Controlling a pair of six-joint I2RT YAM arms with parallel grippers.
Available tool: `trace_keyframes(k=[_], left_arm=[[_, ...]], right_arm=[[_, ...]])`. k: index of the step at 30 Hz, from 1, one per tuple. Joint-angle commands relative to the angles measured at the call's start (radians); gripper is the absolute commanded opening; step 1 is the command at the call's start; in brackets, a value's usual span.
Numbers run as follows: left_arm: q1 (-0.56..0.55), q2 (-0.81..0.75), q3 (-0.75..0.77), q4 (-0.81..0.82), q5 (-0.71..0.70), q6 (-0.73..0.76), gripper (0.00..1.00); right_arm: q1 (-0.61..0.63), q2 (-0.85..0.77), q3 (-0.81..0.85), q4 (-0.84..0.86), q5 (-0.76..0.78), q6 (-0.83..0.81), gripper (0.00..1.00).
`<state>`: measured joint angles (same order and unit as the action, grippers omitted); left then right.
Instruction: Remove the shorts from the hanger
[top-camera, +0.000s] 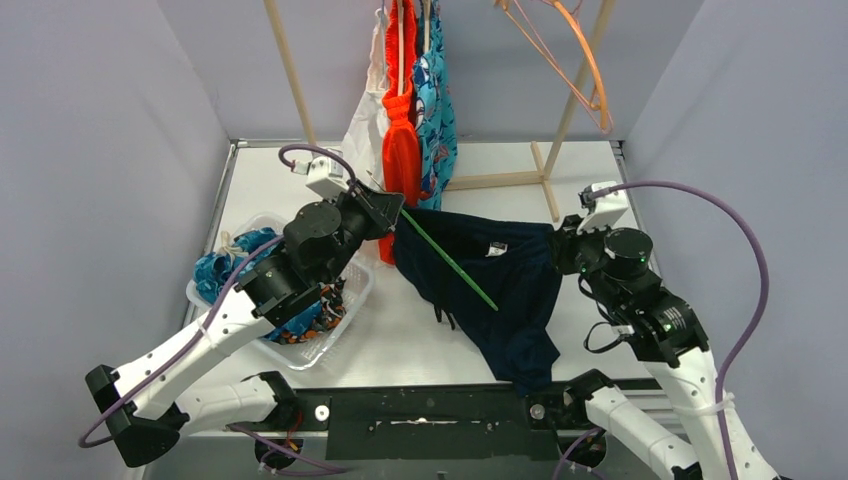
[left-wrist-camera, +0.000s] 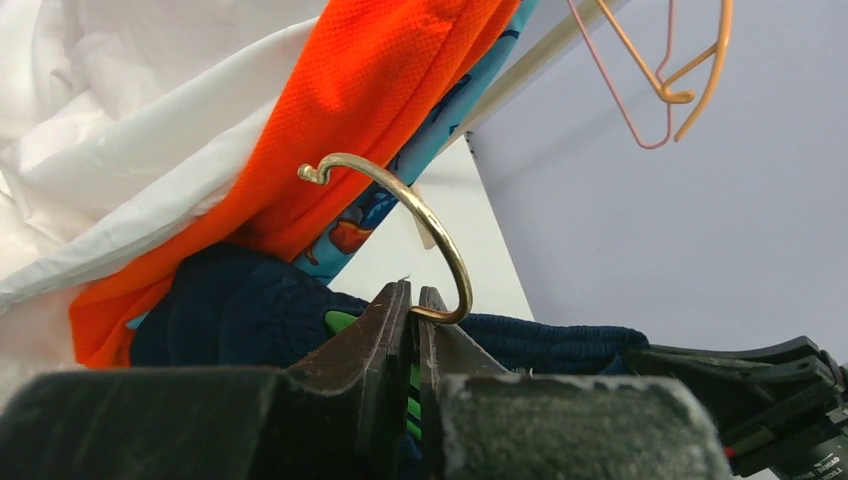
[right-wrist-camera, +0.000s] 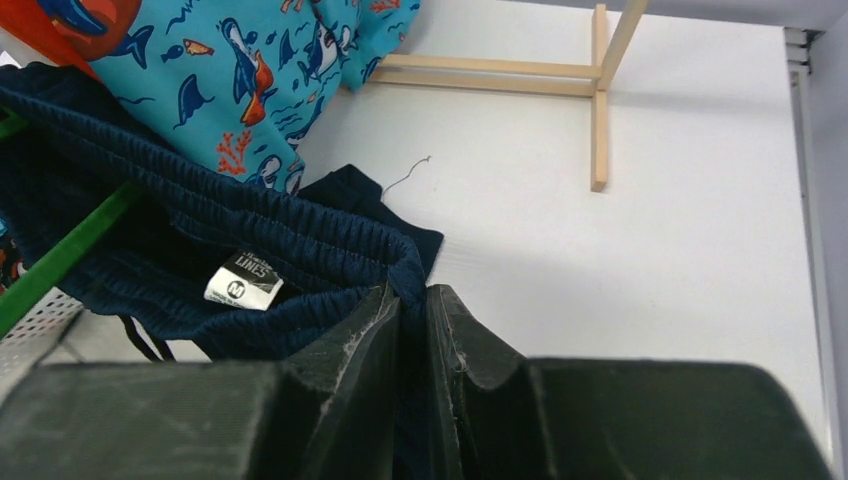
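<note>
The left gripper (left-wrist-camera: 415, 300) is pinching the green hanger (top-camera: 450, 262) tight just below its brass hook (left-wrist-camera: 420, 215). The right gripper (right-wrist-camera: 412, 298) is clamping the waistband of the navy shorts (top-camera: 510, 290), which are hanging stretched between the two, still on the hanger. Their white tag (right-wrist-camera: 243, 281) is showing an M; the word above reads LINES.

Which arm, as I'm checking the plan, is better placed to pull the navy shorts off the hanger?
Right. The right gripper is shut on the shorts at the waistband, while the left gripper pinches the hanger at its hook, steadying it.
</note>
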<state>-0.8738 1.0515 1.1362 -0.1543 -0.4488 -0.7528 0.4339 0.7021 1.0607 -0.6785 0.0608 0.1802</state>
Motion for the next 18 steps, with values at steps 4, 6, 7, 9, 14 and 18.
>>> trace_keyframes(k=[4,6,7,9,14,18], left_arm=[[0.023,0.044,0.058,0.034,-0.005,0.046,0.0],[0.021,0.053,0.065,0.027,0.005,0.046,0.0],[0.021,0.056,0.067,0.024,0.009,0.045,0.0],[0.021,0.06,0.069,0.021,0.01,0.039,0.0],[0.021,0.086,0.083,0.011,0.011,0.027,0.0],[0.021,0.13,0.129,-0.044,0.001,0.014,0.0]], right_arm=[[-0.012,0.083,0.042,0.093,-0.073,0.026,0.12],[-0.013,0.103,0.095,0.055,-0.099,0.018,0.16],[-0.014,0.106,0.12,0.037,-0.111,0.017,0.21],[-0.013,0.1,0.157,0.017,-0.162,0.01,0.34],[-0.012,0.09,0.246,-0.018,-0.352,0.008,0.64],[-0.012,0.128,0.288,-0.031,-0.543,0.016,0.71]])
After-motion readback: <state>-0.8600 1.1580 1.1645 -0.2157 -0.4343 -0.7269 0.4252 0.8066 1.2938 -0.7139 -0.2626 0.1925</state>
